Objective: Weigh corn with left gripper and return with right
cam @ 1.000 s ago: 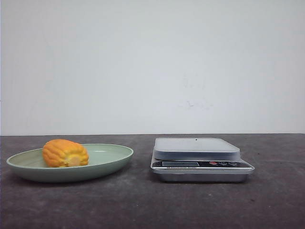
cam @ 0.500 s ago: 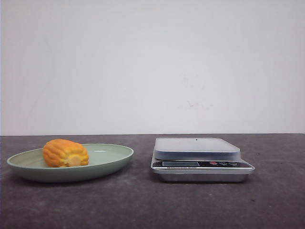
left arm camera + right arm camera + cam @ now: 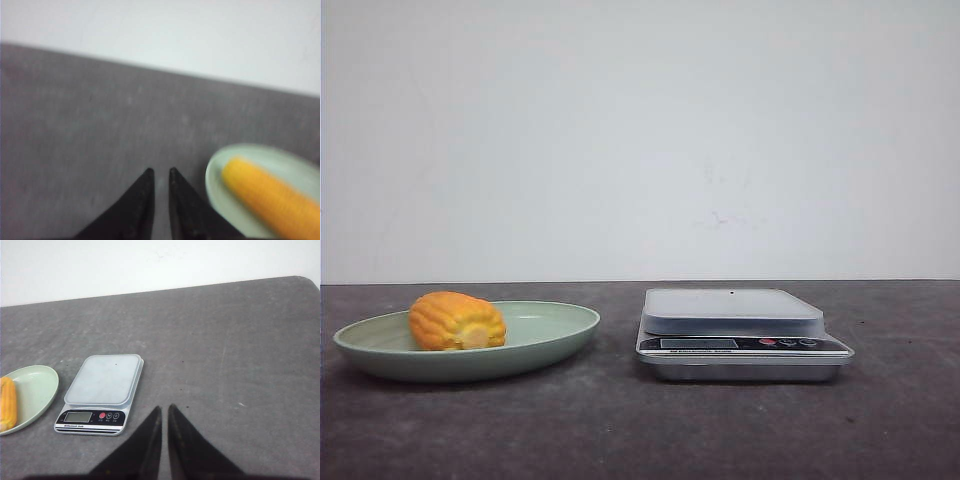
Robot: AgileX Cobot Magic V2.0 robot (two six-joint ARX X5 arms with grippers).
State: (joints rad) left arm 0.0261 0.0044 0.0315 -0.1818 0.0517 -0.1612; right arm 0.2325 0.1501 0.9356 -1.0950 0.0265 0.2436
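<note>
While nothing shifted on the table since earlier frames: stubby orange-yellow corn (image 3: 457, 321) unmoved at 9 o'clock of silver scale (image 3: 743, 335) (pickup pending); black left gripper (image 3: 160, 173) nearly pressed together, empty.

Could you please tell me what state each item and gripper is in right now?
corn: lying on its side in the plate, not held.
plate: upright on the table, holding only the corn.
scale: platform bare, nothing on it; display reading too small to tell.
left gripper: jaws nearly together, holding nothing, beside the plate.
right gripper: jaws nearly together, holding nothing, off to the side of the scale.
</note>
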